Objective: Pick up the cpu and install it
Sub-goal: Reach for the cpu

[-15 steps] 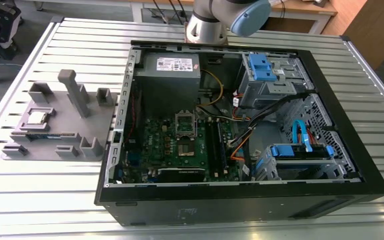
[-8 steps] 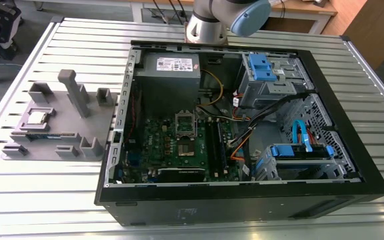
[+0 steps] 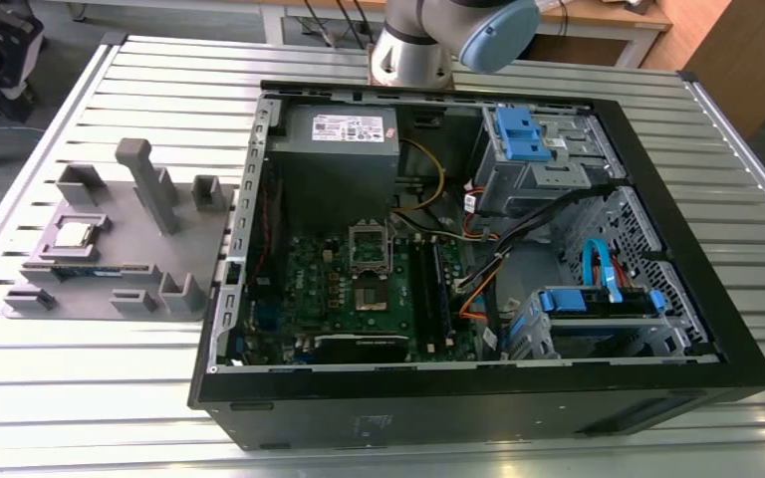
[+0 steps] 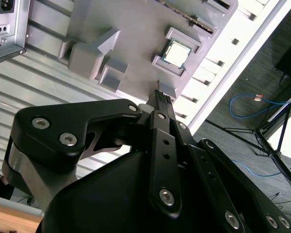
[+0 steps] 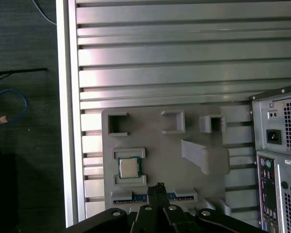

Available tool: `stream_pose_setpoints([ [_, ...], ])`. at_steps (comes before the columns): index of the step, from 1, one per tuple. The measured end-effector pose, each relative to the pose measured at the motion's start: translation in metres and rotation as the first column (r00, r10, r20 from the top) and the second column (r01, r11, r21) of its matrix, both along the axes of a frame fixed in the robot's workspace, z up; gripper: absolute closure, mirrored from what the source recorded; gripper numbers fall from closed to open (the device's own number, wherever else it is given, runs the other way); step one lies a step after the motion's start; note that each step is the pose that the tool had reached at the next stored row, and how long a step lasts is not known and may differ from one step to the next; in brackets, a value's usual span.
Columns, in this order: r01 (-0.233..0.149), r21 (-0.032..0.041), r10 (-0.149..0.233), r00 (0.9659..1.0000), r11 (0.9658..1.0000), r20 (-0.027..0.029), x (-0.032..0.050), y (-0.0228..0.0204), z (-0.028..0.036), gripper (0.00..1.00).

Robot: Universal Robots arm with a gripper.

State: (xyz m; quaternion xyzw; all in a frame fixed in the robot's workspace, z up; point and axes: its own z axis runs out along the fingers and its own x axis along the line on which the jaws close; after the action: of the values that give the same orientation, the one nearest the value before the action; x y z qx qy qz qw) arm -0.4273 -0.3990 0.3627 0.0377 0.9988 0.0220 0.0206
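sitting in grey holder (image 5: 167, 158), cpu (image 5: 128, 167) untouched w/ closed fingers (image 5: 155, 196) nearby.

I take this for a robotics lab or workshop. My grey jointed arm (image 3: 416, 45) is mounted on a ribbed aluminium-profile bench (image 3: 77, 398). An opened black tower computer case (image 3: 489, 413) lies beside a grey plastic parts fixture (image 3: 210, 254). A loose blue cable (image 5: 14, 91) trails across the dark floor (image 5: 24, 170).
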Motion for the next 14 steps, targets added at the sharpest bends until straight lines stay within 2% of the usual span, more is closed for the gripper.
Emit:
stream_pose_setpoints([
  [14,0.0,0.0,0.0,1.0,1.0,0.0,0.0,0.0,-0.0055,0.89],
])
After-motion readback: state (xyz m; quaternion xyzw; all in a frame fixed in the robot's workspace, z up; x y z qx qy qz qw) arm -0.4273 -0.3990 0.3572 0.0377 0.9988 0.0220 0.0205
